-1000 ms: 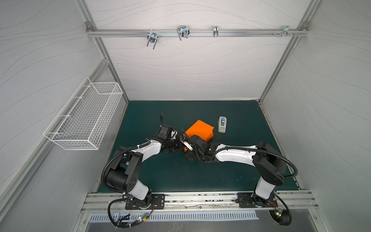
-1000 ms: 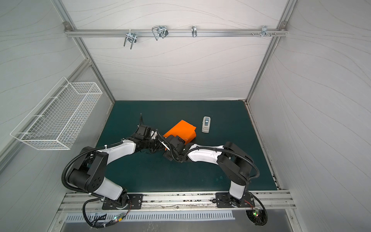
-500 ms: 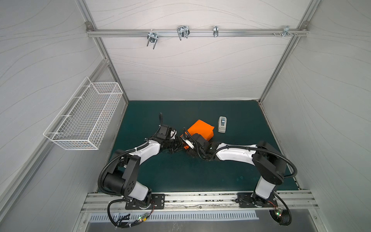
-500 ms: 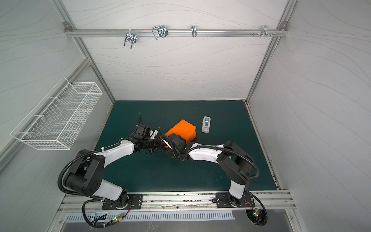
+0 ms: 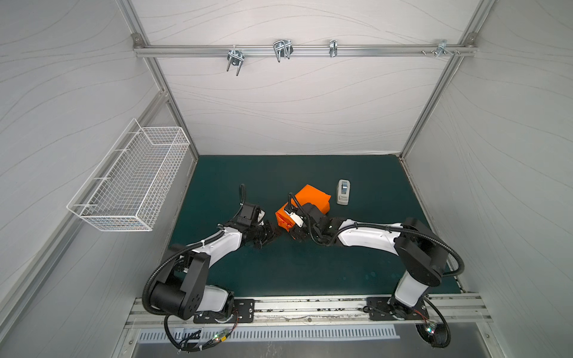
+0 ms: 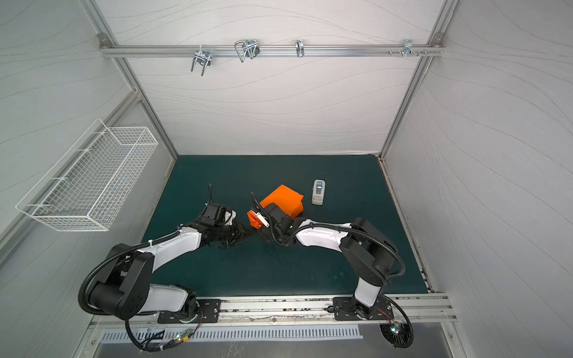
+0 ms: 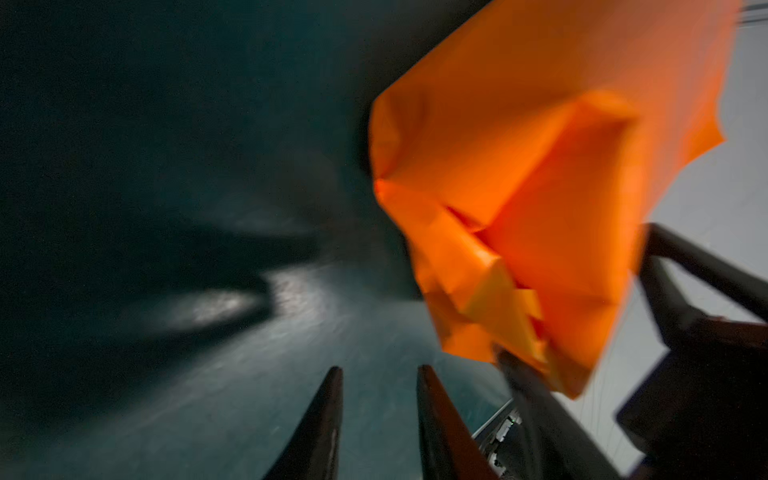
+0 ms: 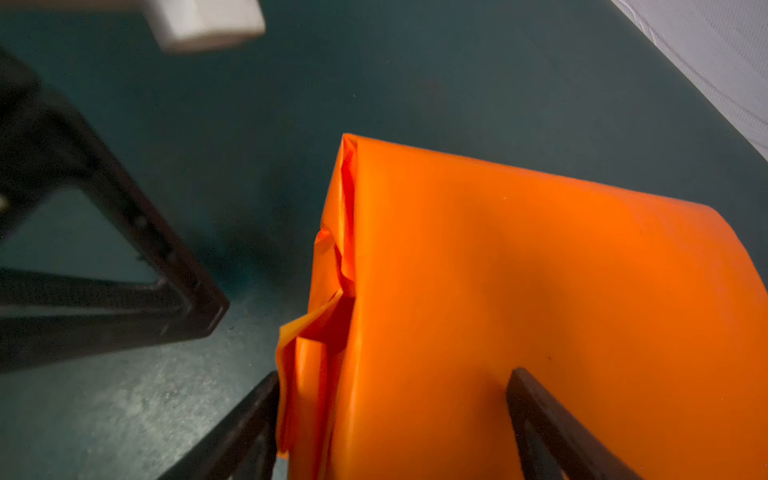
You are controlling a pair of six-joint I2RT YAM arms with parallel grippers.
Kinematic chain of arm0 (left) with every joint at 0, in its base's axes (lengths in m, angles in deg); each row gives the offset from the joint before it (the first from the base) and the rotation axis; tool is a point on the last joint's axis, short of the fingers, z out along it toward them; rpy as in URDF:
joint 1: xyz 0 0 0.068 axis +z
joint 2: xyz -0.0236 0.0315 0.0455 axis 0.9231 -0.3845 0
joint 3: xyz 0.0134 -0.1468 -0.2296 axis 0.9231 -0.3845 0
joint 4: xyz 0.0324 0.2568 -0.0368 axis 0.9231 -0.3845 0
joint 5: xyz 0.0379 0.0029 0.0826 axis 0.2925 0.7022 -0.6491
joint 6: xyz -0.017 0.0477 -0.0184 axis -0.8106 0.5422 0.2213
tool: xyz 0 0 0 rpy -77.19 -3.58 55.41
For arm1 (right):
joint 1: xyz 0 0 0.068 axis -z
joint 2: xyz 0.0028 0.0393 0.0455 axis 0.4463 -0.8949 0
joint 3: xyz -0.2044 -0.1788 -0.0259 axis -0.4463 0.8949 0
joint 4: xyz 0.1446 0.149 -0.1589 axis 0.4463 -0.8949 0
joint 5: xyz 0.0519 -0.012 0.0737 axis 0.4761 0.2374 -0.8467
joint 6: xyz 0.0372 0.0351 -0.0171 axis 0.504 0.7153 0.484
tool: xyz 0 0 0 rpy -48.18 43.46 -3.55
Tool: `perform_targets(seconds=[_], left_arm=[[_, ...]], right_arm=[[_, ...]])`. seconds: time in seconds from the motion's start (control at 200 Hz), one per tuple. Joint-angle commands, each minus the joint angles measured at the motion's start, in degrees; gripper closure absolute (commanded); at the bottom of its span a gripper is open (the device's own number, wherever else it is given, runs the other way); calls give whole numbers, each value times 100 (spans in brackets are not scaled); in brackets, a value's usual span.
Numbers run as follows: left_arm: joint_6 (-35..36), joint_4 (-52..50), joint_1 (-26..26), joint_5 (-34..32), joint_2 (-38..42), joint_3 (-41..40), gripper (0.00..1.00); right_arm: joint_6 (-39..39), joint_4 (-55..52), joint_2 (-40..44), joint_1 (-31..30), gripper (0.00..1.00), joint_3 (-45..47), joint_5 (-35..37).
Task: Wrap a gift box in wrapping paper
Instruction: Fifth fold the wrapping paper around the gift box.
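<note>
The orange wrapping paper point(image 5: 313, 198) point(image 6: 283, 200) lies folded into a boxy parcel on the green mat. The gift box is hidden inside it. My right gripper point(image 8: 392, 374) point(image 5: 294, 229) is open wide at the parcel's near-left end. One of its fingers point(image 8: 249, 419) touches the crumpled end flaps and the other lies over the parcel's broad face point(image 8: 519, 270). My left gripper point(image 7: 380, 370) point(image 5: 270, 236) is slightly open just left of that end. Only the mat shows between its fingers. The folded end point(image 7: 498, 270) hangs close beside it, untouched.
A small white-grey tape dispenser point(image 5: 343, 192) point(image 6: 318, 192) stands just right of the parcel. A white wire basket point(image 5: 130, 183) hangs on the left wall. The green mat point(image 5: 279, 272) spreads toward the front rail, and walls close in the other sides.
My left gripper has opened and drawn back a little from the paper's end. My right gripper's jaws have narrowed slightly around that end.
</note>
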Motion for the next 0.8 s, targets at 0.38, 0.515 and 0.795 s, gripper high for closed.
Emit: perform_targets(seconds=[0.38, 0.515, 0.795], left_arm=[[-1546, 3226, -687, -841, -1149, -979, 67], [-1645, 3789, -705, -1063, -1343, -1178, 68], [-1108, 2683, -695, -1575, -623, -1092, 68]], right_arm=[[140, -332, 43, 45, 18, 85, -369], [138, -323, 68, 46, 19, 120, -397], [140, -327, 57, 51, 18, 138, -529]])
